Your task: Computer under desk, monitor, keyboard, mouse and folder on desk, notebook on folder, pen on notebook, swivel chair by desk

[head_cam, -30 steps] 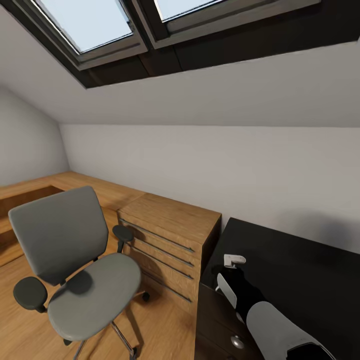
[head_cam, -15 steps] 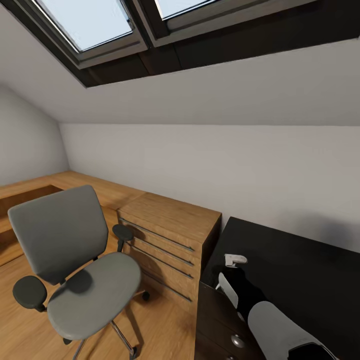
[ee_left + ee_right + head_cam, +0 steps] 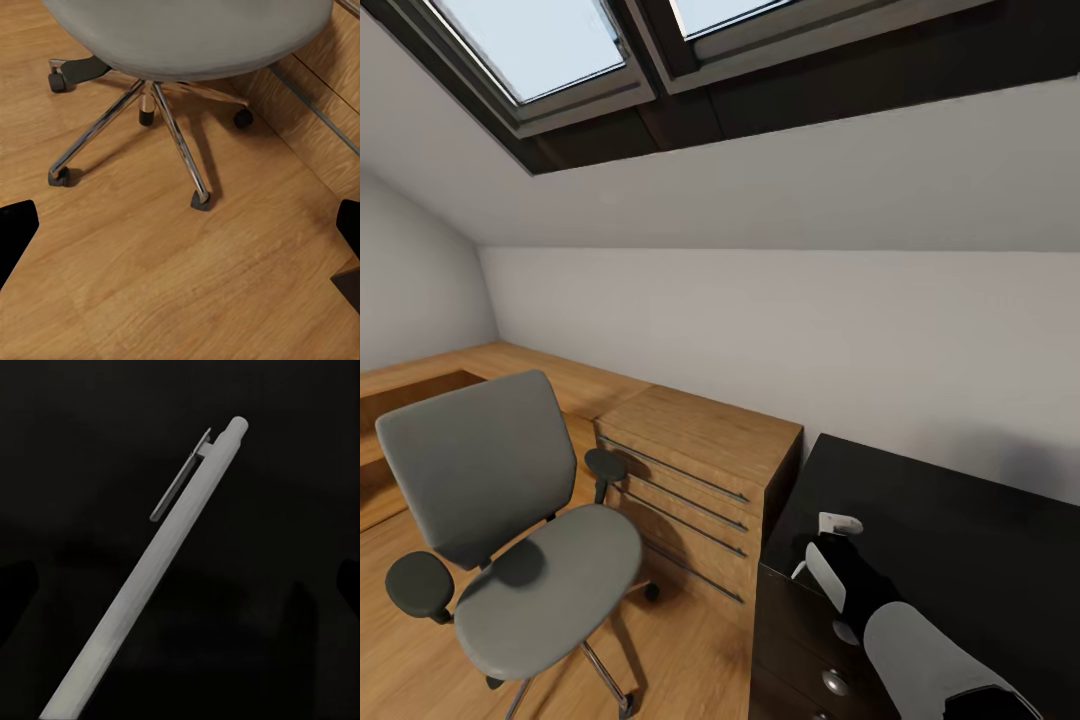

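The grey swivel chair (image 3: 540,590) stands on the wooden floor left of the black desk (image 3: 960,540), its seat bare. My left gripper (image 3: 181,229) hangs open above the floor, facing the chair's seat (image 3: 187,37) and its metal star base (image 3: 172,127). My right gripper (image 3: 838,524) hovers over the desk's left end. Its camera looks straight down on the pale pen (image 3: 150,585), which lies slantwise on the dark desktop (image 3: 285,510). The fingers stand wide apart on either side of the pen, open (image 3: 181,581).
A low wooden drawer cabinet (image 3: 700,470) sits between chair and desk, against the grey wall. The desk's dark drawer unit (image 3: 800,640) is below my right arm. A skylight (image 3: 540,40) is in the sloped ceiling. Wooden floor lies in front of the chair.
My right arm has shifted a little to the right over the desk. The chair has stayed where it was.
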You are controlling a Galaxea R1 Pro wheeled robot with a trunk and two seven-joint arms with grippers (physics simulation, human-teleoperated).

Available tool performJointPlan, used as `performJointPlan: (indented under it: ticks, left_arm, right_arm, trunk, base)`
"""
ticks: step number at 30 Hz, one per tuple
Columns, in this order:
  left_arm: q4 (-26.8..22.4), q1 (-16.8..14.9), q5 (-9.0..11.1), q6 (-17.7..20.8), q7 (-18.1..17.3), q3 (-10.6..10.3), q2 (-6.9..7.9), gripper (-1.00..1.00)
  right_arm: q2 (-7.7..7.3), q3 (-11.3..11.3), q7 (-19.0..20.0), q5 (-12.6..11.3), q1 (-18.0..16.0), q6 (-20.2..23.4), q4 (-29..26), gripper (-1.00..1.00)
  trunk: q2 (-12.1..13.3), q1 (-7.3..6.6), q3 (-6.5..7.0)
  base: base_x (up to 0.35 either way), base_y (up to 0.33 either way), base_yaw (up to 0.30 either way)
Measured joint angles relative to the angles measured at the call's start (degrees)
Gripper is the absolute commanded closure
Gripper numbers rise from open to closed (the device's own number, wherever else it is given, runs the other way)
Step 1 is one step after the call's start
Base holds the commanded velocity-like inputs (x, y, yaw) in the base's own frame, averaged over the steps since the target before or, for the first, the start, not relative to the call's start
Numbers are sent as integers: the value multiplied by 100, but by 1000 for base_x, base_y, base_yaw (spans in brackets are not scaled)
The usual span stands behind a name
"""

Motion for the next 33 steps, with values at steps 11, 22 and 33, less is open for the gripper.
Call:
performJointPlan:
  ticks: [11, 22, 33]
  left_arm:
    - [0, 0, 0, 0, 9, 9, 0, -100]
    - [0, 0, 0, 0, 9, 11, 0, -100]
    - [1, 0, 0, 0, 9, 10, 0, -100]
  right_arm:
    - [0, 2, -4, -22, -2, 101, -7, -100]
    - [2, 4, -9, -3, -3, 115, -84, -100]
    - [2, 5, -20, -7, -3, 125, -90, 100]
  trunk:
    - [-120, 65, -52]
    - [-242, 131, -107]
    - [-242, 131, -107]
  base:
    - [0, 0, 0]
    - [0, 0, 0]
    - [0, 0, 0]
